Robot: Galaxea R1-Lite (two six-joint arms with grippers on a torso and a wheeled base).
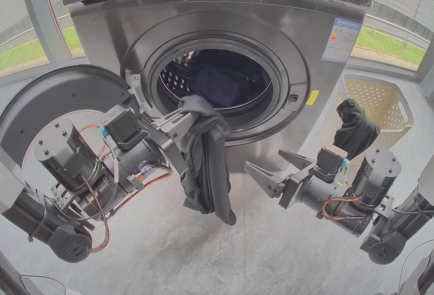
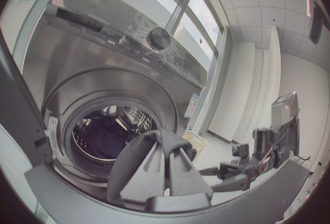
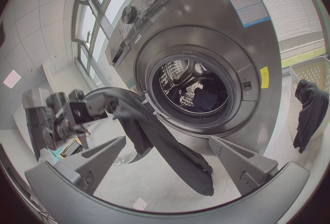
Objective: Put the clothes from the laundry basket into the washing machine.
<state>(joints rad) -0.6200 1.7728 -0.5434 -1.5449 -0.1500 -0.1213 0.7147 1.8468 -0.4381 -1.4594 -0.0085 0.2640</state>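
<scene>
My left gripper is shut on a dark grey garment just in front of the lower left rim of the washing machine's round opening. The cloth hangs down toward the floor; its top bunches over the fingertips. From the right wrist view the same garment dangles before the drum. A dark blue garment lies inside the drum. My right gripper is open and holds nothing, low in front of the machine. Another dark garment is draped over the rim of the beige laundry basket at the right.
The washer door stands swung open on the left, behind my left arm. The basket stands on the floor to the machine's right. Grey tiled floor lies open in front. Windows surround the machine.
</scene>
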